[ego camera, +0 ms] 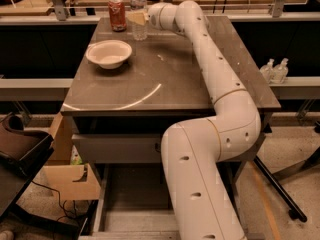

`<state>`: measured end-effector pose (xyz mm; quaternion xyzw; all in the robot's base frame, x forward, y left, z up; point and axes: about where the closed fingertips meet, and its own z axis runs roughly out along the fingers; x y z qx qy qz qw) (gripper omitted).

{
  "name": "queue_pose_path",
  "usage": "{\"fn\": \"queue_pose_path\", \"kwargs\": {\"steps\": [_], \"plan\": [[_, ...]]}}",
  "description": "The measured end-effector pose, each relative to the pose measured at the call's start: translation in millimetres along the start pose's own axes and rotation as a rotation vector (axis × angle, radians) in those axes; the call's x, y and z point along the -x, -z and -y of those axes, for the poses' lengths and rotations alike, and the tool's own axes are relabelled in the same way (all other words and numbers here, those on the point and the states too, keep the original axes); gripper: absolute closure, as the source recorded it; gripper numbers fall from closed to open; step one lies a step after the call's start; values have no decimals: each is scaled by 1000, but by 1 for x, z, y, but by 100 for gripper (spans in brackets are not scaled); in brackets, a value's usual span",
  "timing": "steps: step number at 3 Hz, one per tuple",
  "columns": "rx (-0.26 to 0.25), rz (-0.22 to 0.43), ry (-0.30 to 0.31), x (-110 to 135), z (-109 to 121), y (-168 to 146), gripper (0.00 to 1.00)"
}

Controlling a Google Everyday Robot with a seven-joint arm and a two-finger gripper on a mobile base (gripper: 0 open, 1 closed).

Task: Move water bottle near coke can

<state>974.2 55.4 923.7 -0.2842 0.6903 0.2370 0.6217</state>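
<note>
The water bottle (139, 30) stands upright at the far left of the table, clear with a white cap. The coke can (117, 15) stands upright just left of it, a small gap between them. My gripper (135, 18) is at the bottle's middle height, reaching in from the right and overlapping the bottle's body. The white arm stretches from the near right across the table to it.
A white round bowl (109, 54) sits on the table (165, 79) in front of the can and bottle. Two small pump bottles (275, 70) stand on a ledge at the right. A cardboard box (70, 179) is on the floor at the lower left.
</note>
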Motion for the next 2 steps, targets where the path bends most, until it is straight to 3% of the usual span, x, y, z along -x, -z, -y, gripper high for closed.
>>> {"fn": "queue_pose_path", "kwargs": {"steps": [1,2], "plan": [[3,-2,-1,-2,-2,-3,0],[3,-2,-1,-2,-2,-3,0]]}}
